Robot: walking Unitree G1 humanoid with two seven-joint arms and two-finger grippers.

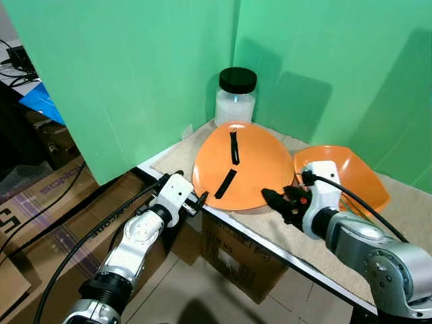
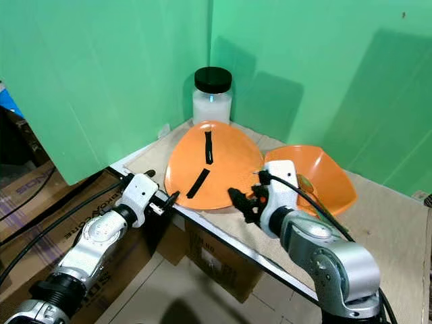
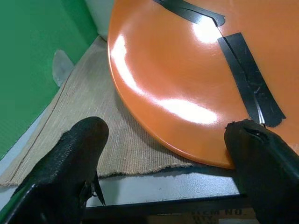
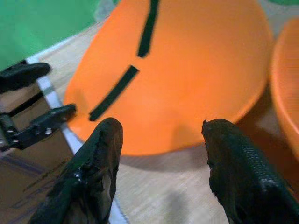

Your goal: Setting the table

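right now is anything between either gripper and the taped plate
Nothing visible. The left gripper and right gripper both sit open at the near rim of the plate, with only bare mat in the gaps.

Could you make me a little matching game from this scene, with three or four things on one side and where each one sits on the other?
Things:
1. jar with black lid
2. orange plate with black tape strips
3. orange bowl
4. left gripper

Places:
A. on the mat, on the robot's right of the plate
B. open at the table's near edge, by the plate's rim
C. back in the green corner, behind the plate
D. in the middle of the mat, between the two grippers

Pairs: 1-C, 2-D, 3-A, 4-B
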